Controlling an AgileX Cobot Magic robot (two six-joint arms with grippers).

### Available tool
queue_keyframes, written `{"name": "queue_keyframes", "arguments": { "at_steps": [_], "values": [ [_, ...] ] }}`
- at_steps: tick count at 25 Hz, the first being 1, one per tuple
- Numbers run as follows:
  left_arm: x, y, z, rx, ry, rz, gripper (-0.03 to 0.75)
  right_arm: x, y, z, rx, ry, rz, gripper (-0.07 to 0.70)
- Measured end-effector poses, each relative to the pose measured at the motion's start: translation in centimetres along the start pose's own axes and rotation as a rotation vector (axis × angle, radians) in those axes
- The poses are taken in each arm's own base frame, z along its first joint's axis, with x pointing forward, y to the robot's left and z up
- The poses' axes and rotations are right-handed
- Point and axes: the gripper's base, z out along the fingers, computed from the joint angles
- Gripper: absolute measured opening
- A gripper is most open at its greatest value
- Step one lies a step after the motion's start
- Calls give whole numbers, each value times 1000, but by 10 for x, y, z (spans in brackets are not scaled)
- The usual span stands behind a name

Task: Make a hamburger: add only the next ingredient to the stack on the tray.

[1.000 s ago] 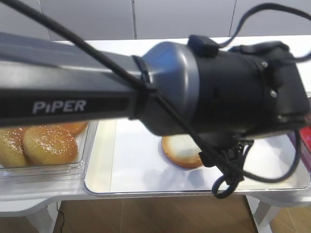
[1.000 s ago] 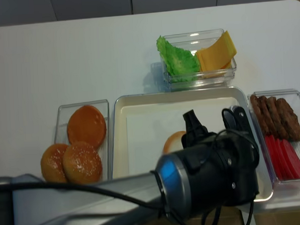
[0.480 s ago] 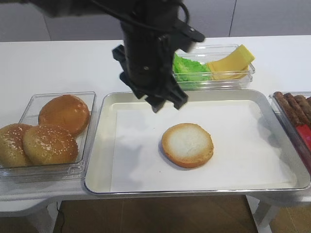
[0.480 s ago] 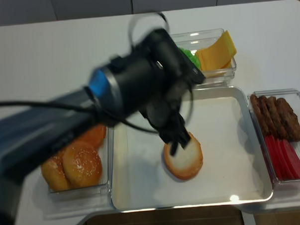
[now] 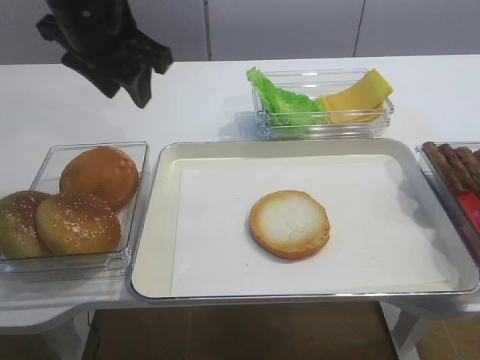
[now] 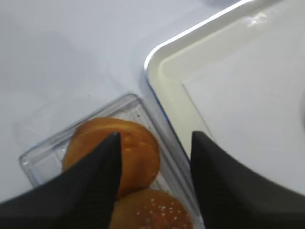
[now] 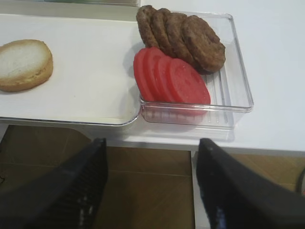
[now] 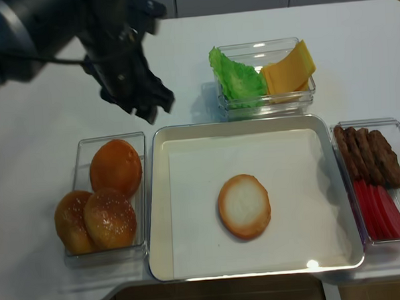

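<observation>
Jaws: left gripper (image 6: 152,183) stood wide apart, empty; right gripper (image 7: 150,191) likewise | flat golden bun half (image 5: 289,223) lay cut-face up, mid silver paper-lined tray (image 5: 154,247) | step: base apparently placed, arm above clear bun box (image 5: 139,154) | next: probably a filling.

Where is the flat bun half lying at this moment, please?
In both exterior high views the bun half lies cut face up near the middle of the paper-lined tray, between the box of buns on the left and the box with patties on the right.
</observation>
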Motion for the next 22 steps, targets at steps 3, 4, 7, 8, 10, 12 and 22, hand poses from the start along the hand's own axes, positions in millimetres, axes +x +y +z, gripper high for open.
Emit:
{"name": "queue_keyframes", "arguments": {
  "at_steps": [3, 4, 7, 8, 10, 12, 22],
  "values": [
    [3, 26, -10, -22, -20, -59, 351, 0, 0, 0, 0, 0, -1, 449],
    [5, 34, -14, -30, -28, -74, 351, 0, 0, 0, 0, 0, -1, 449],
    [11, 55, -28, -52, -54, -111, 351, 0, 0, 0, 0, 0, -1, 449],
    [14, 61, -31, -58, -59, -126, 351, 0, 0, 0, 0, 0, -1, 449],
    [23, 74, -40, -74, -70, -157, 351, 0, 0, 0, 0, 0, -1, 449],
    [35, 84, -45, -89, -63, -186, 351, 0, 0, 0, 0, 0, -2, 449],
    [117, 108, -75, -131, -49, -312, 351, 0, 0, 0, 0, 0, -2, 449]
  ]
}}
